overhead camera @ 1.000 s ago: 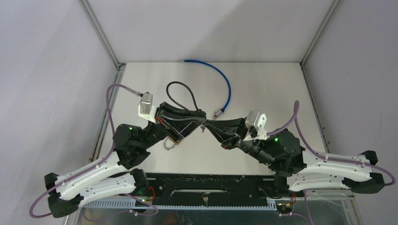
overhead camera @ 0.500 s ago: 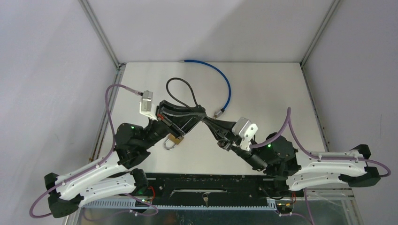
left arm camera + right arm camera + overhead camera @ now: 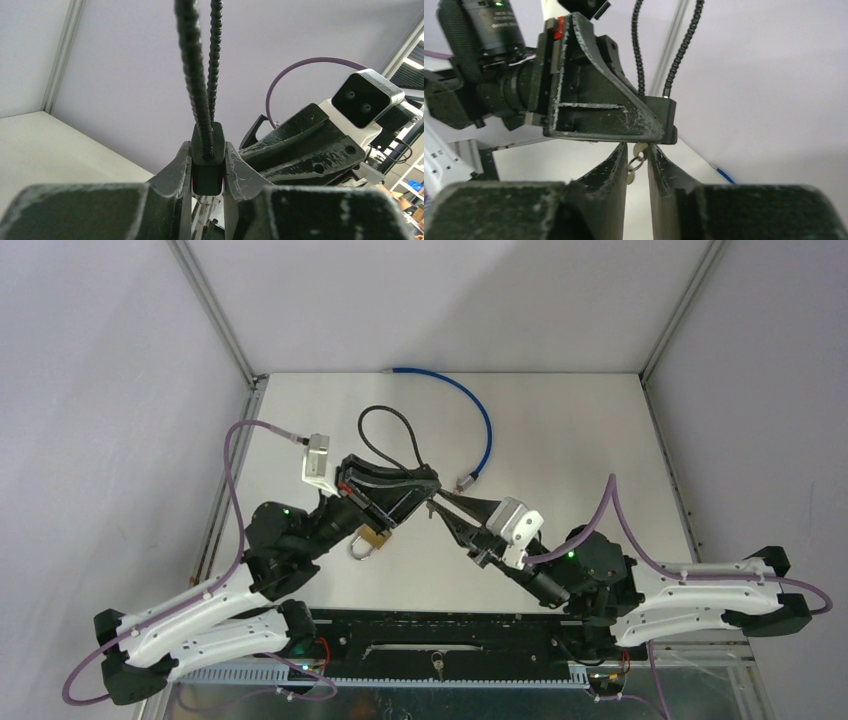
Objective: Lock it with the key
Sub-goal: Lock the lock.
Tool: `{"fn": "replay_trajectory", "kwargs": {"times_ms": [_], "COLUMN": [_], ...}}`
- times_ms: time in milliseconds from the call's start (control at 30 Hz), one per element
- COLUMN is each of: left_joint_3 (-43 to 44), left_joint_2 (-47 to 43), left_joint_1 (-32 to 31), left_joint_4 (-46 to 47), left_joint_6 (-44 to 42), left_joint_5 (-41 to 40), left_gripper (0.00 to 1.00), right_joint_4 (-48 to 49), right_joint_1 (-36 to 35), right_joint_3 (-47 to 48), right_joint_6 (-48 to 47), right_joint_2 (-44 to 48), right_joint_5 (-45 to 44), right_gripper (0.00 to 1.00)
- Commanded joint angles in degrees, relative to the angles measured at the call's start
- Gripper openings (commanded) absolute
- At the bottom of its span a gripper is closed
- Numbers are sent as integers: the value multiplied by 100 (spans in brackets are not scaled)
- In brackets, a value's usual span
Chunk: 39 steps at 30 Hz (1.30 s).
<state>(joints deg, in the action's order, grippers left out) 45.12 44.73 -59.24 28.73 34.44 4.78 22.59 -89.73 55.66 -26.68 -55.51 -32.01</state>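
L gripper (image 3: 207,152) is clamping the lock (image 3: 206,172). R gripper (image 3: 638,153) is opening by the keys (image 3: 640,148) just under the lock.

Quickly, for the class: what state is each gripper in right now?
Left gripper: closed, holding the cable lock body.
Right gripper: opening, holding nothing.

One cable lock (image 3: 207,167), one padlock (image 3: 370,539), two keys (image 3: 640,148), one blue cable (image 3: 487,430).
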Motion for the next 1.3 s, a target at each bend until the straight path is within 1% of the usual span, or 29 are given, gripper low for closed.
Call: {"fn": "replay_trajectory", "kwargs": {"times_ms": [0, 133, 300, 433, 500, 600, 733, 867, 967, 1100, 1200, 1267], "left_joint_3": [10, -24, -121, -165, -142, -8, 358, 423, 410, 400, 312, 312], "left_joint_2": [-27, -89, -200, -268, -288, -258, -83, -17, 7, 7, -88, -151], "left_joint_1": [-8, -8, 22, 39, 44, 44, 27, 27, 27, 27, 27, 27], "left_joint_4": [-395, -416, -431, -356, -467, -1020, -2129, -2502, -2540, -2352, -1799, -1334], "left_joint_6": [-230, -265, -327, -569, -795, -1318, -1989, -2243, -2222, -1795, -1308, -921], "left_joint_5": [-133, -177, -245, 66, 196, 370, 401, 390, 374, 106, 14, 84], "left_gripper": [0, 0, 0, 0, 0, 0, 0, 0, 0, 0, 0, 0], "right_joint_4": [3, 112, -85, -292, -396, -889, -1618, -1966, -2186, -2445, -2328, -2012], "right_joint_1": [-54, -46, 70, 266, 433, 853, 1609, 2007, 2206, 2276, 2295, 2321], "right_joint_3": [161, -93, -194, -188, -187, -57, 127, 188, 195, 135, -98, -267], "right_joint_6": [356, 534, 762, 1018, 1304, 2005, 2976, 3450, 3645, 3633, 3587, 3596], "right_joint_2": [361, 726, 1125, 1323, 1357, 1354, 1305, 1240, 1235, 1317, 1481, 1572], "right_joint_5": [736, 1036, 1047, 858, 795, 983, 1945, 2501, 2882, 2826, 2745, 2856], "right_gripper": [27, 36, 38, 38, 38, 38, 39, 40, 40, 40, 40, 40]}}
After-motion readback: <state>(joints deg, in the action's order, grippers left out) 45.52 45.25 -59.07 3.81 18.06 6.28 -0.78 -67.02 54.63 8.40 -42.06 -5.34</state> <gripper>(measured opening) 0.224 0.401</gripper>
